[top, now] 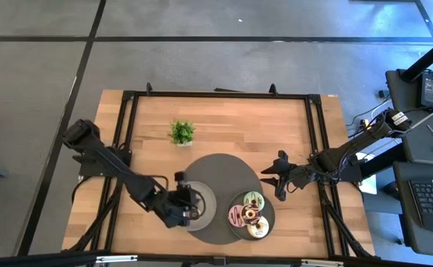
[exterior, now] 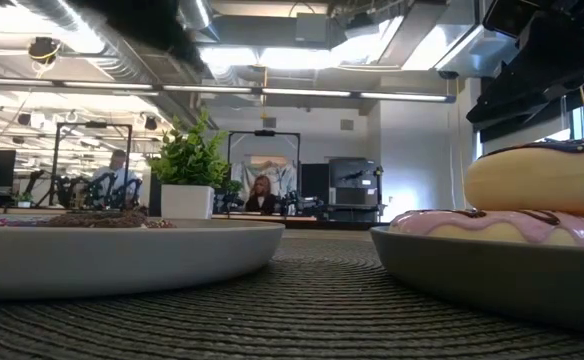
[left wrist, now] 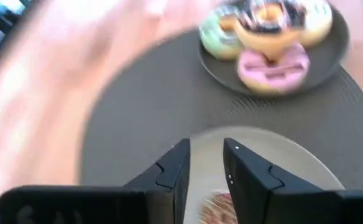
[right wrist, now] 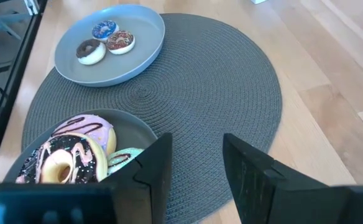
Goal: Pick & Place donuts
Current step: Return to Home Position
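Note:
Three tiny donuts, purple (right wrist: 104,29), brown-sprinkled (right wrist: 120,42) and dark (right wrist: 91,51), lie on the light grey plate (right wrist: 141,28). Larger donuts lie heaped on the darker plate (right wrist: 132,127): pink-striped (right wrist: 85,129), chocolate-sprinkled (right wrist: 60,163) on top, green (right wrist: 124,158); the high view shows a cream one (top: 259,229) too. My left gripper (top: 190,210) (left wrist: 206,152) hovers open over the light plate (left wrist: 281,149), with a sprinkled donut (left wrist: 219,208) showing between its fingers. My right gripper (top: 276,182) (right wrist: 197,149) is open above the wood just right of the mat, beside the darker plate.
Both plates sit on a round grey woven mat (top: 224,172) near the table's near edge. A small green potted plant (top: 181,133) stands on the wood beyond the mat. A black frame (top: 127,119) rims the table. Bare wood lies at the far right.

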Robot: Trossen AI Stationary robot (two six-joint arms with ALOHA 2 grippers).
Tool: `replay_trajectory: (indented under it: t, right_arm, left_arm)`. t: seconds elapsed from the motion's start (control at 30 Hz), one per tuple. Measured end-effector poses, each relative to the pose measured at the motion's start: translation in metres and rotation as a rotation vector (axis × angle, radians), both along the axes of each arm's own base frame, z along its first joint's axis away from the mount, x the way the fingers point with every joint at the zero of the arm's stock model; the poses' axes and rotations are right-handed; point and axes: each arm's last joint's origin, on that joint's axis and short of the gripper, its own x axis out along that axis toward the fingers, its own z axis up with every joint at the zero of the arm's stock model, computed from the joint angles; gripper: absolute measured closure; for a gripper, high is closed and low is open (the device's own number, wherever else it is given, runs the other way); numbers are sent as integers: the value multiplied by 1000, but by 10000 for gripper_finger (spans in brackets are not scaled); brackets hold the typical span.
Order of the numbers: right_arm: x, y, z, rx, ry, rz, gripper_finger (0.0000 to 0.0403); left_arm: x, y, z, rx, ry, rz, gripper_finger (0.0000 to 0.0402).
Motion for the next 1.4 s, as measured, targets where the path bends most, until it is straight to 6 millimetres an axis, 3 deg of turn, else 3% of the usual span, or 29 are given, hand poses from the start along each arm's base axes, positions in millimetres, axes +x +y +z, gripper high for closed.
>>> replay_trajectory:
  t: [0.13, 0.3, 0.43, 0.63, 0.97, 1.17, 1.4]
  right_arm:
    - [0, 0, 0, 24, 3, -5, 260]
    - [-2, -2, 0, -57, 3, 4, 260]
    - [-6, -4, 9, -75, -33, 51, 260]
    - [-19, -10, 25, -68, -175, 131, 260]
    - [-59, -30, -14, 7, -477, 215, 260]
    - [-76, -45, -17, -7, -602, 184, 260]
    - [-91, -55, -19, 4, -615, 176, 260]
  left_arm:
    - [-5, 5, 18, 4, -74, 26, 307]
    - [-13, 17, 27, -24, -144, 59, 309]
    - [-28, 35, 13, -130, -255, 66, 311]
    - [-66, 73, -10, -300, -514, -33, 307]
    - [-129, 131, -39, -332, -736, 2, 308]
    - [-145, 158, -47, -349, -819, 3, 308]
    - [-153, 180, -50, -315, -849, 78, 309]
